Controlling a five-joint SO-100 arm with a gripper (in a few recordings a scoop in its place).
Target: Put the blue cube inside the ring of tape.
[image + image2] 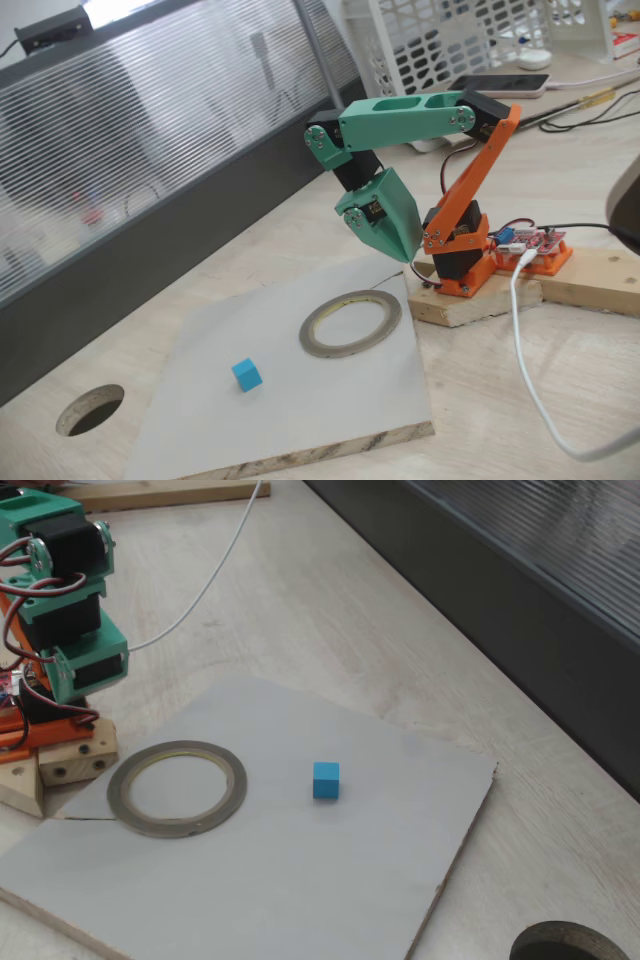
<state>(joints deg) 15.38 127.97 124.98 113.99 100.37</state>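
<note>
Blue cube [246, 375] sits flat on the white board — near the ring of tape [350, 323], outside it, untouched.

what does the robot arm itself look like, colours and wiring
The small plastic arm has mint-green upper links with hollow cut-outs, and an orange lower link and base bolted to a pale wooden block. Black servo motors sit at the joints. Its green wedge-shaped gripper tapers toward the jaws. Thin red and dark wires run along it, and a white cable leads to a red circuit board.

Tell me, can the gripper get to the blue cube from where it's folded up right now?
Probably yes. The blue cube sits alone on the grey board, apart from the ring of tape, with nothing over it. The gripper hangs folded near the base.
</note>
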